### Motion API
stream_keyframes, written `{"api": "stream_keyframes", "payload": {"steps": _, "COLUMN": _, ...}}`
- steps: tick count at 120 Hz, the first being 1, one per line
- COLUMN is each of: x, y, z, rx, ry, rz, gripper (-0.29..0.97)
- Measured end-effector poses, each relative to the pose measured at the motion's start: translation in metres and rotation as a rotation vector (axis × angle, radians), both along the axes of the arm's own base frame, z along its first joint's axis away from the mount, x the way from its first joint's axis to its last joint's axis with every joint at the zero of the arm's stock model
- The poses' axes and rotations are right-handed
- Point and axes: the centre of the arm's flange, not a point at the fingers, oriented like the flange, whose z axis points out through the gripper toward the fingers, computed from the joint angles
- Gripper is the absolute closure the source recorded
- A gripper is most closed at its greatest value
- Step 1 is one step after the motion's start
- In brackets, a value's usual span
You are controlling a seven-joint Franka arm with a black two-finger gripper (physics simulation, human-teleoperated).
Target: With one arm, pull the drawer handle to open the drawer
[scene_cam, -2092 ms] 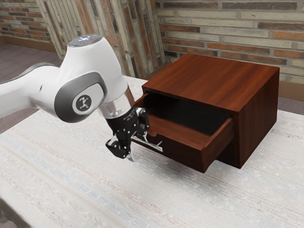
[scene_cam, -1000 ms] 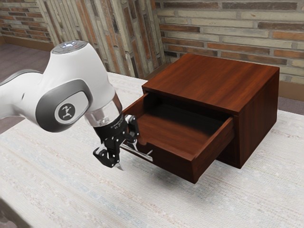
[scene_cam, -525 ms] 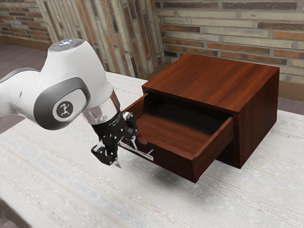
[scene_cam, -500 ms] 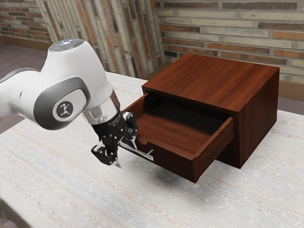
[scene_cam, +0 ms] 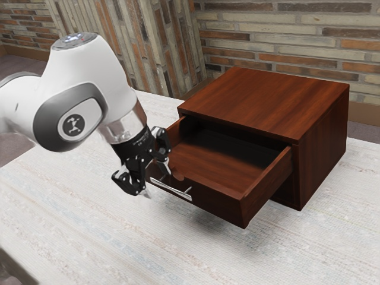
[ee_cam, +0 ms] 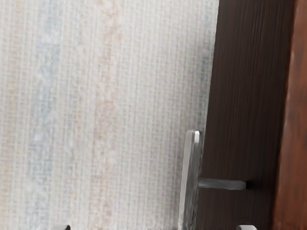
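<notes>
the drawer [scene_cam: 228, 169] is standing well pulled out of the dark wooden cabinet [scene_cam: 267, 101], its inside lying open to view and its front hanging out over the table [scene_cam: 89, 237]. the cabinet is sitting on the table toward the exterior view's right, in front of a brick wall [scene_cam: 285, 35]. the silver bar handle [scene_cam: 172, 188] is running along the drawer front, on the side facing the arm [scene_cam: 71, 113].

the arm is reaching in from the exterior view's left, and the gripper [scene_cam: 144, 177] is hanging at that view's left end of the handle. it is released: its fingers [scene_cam: 127, 183] are standing spread, one out over the table and the other close to the drawer front, and they are not clamping the bar.

in the wrist view the end of the handle [ee_cam: 191, 182] is showing, with a post [ee_cam: 223, 183] joining it to the drawer front [ee_cam: 240, 96], and the pale woven table [ee_cam: 96, 96] is lying beside it. the bar is sitting between the two fingertips, nearer the one on the drawer's side.
</notes>
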Motion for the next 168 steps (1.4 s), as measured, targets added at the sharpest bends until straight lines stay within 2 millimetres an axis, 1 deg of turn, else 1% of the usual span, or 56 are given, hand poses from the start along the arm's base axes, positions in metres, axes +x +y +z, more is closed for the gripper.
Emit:
{"api": "stream_keyframes", "payload": {"steps": 9, "x": 0.0, "y": -0.003, "z": 0.007, "rx": 0.002, "ry": -0.01, "rz": -0.005, "gripper": 0.27}}
{"api": "stream_keyframes", "payload": {"steps": 22, "x": 0.0, "y": -0.013, "z": 0.015, "rx": 0.006, "ry": -0.021, "rz": -0.023, "gripper": 0.35}}
{"api": "stream_keyframes", "payload": {"steps": 36, "x": 0.0, "y": -0.035, "z": 0.036, "rx": 0.013, "ry": -0.056, "rz": -0.062, "gripper": 0.38}}
{"api": "stream_keyframes", "payload": {"steps": 44, "x": -0.001, "y": -0.049, "z": 0.05, "rx": 0.015, "ry": -0.081, "rz": -0.083, "gripper": 0.34}}
{"api": "stream_keyframes", "payload": {"steps": 55, "x": -0.002, "y": -0.063, "z": 0.075, "rx": 0.013, "ry": -0.128, "rz": -0.099, "gripper": 0.24}}
{"api": "stream_keyframes", "payload": {"steps": 62, "x": -0.005, "y": -0.069, "z": 0.1, "rx": 0.008, "ry": -0.174, "rz": -0.103, "gripper": 0.19}}
{"api": "stream_keyframes", "payload": {"steps": 64, "x": -0.007, "y": -0.072, "z": 0.111, "rx": 0.007, "ry": -0.186, "rz": -0.105, "gripper": 0.18}}
{"api": "stream_keyframes", "payload": {"steps": 70, "x": -0.021, "y": -0.09, "z": 0.159, "rx": -0.001, "ry": -0.237, "rz": -0.134, "gripper": 0.15}}
{"api": "stream_keyframes", "payload": {"steps": 74, "x": -0.036, "y": -0.102, "z": 0.194, "rx": -0.005, "ry": -0.269, "rz": -0.158, "gripper": 0.13}}
{"api": "stream_keyframes", "payload": {"steps": 77, "x": -0.048, "y": -0.108, "z": 0.216, "rx": -0.007, "ry": -0.286, "rz": -0.175, "gripper": 0.12}}
{"api": "stream_keyframes", "payload": {"steps": 80, "x": -0.058, "y": -0.11, "z": 0.233, "rx": -0.006, "ry": -0.294, "rz": -0.19, "gripper": 0.11}}
{"api": "stream_keyframes", "payload": {"steps": 83, "x": -0.066, "y": -0.108, "z": 0.245, "rx": 0.0, "ry": -0.294, "rz": -0.207, "gripper": 0.1}}
{"api": "stream_keyframes", "payload": {"steps": 88, "x": -0.075, "y": -0.102, "z": 0.256, "rx": 0.016, "ry": -0.284, "rz": -0.24, "gripper": 0.08}}
{"api": "stream_keyframes", "payload": {"steps": 93, "x": -0.078, "y": -0.088, "z": 0.263, "rx": 0.036, "ry": -0.269, "rz": -0.273, "gripper": 0.07}}
{"api": "stream_keyframes", "payload": {"steps": 98, "x": -0.077, "y": -0.072, "z": 0.262, "rx": 0.065, "ry": -0.243, "rz": -0.312, "gripper": 0.06}}
{"api": "stream_keyframes", "payload": {"steps": 102, "x": -0.072, "y": -0.06, "z": 0.258, "rx": 0.088, "ry": -0.213, "rz": -0.349, "gripper": 0.06}}
{"api": "stream_keyframes", "payload": {"steps": 112, "x": -0.048, "y": -0.033, "z": 0.233, "rx": 0.127, "ry": -0.116, "rz": -0.456, "gripper": 0.05}}
{"api": "stream_keyframes", "payload": {"steps": 120, "x": -0.025, "y": -0.012, "z": 0.201, "rx": 0.137, "ry": -0.022, "rz": -0.544, "gripper": 0.04}}
{"api": "stream_keyframes", "payload": {"steps": 127, "x": -0.003, "y": 0.007, "z": 0.162, "rx": 0.126, "ry": 0.071, "rz": -0.613, "gripper": 0.04}}
{"api": "stream_keyframes", "payload": {"steps": 132, "x": 0.006, "y": 0.022, "z": 0.137, "rx": 0.094, "ry": 0.112, "rz": -0.659, "gripper": 0.03}}
{"api": "stream_keyframes", "payload": {"steps": 136, "x": 0.011, "y": 0.036, "z": 0.125, "rx": 0.078, "ry": 0.124, "rz": -0.689, "gripper": 0.03}}
{"api": "stream_keyframes", "payload": {"steps": 143, "x": 0.016, "y": 0.054, "z": 0.113, "rx": 0.07, "ry": 0.13, "rz": -0.753, "gripper": 0.03}}
{"api": "stream_keyframes", "payload": {"steps": 150, "x": 0.021, "y": 0.064, "z": 0.106, "rx": 0.073, "ry": 0.125, "rz": -0.825, "gripper": 0.03}}
{"api": "stream_keyframes", "payload": {"steps": 158, "x": 0.024, "y": 0.065, "z": 0.105, "rx": 0.084, "ry": 0.111, "rz": -0.915, "gripper": 0.03}}
{"api": "stream_keyframes", "payload": {"steps": 168, "x": 0.026, "y": 0.06, "z": 0.105, "rx": 0.1, "ry": 0.093, "rz": -1.027, "gripper": 0.03}}
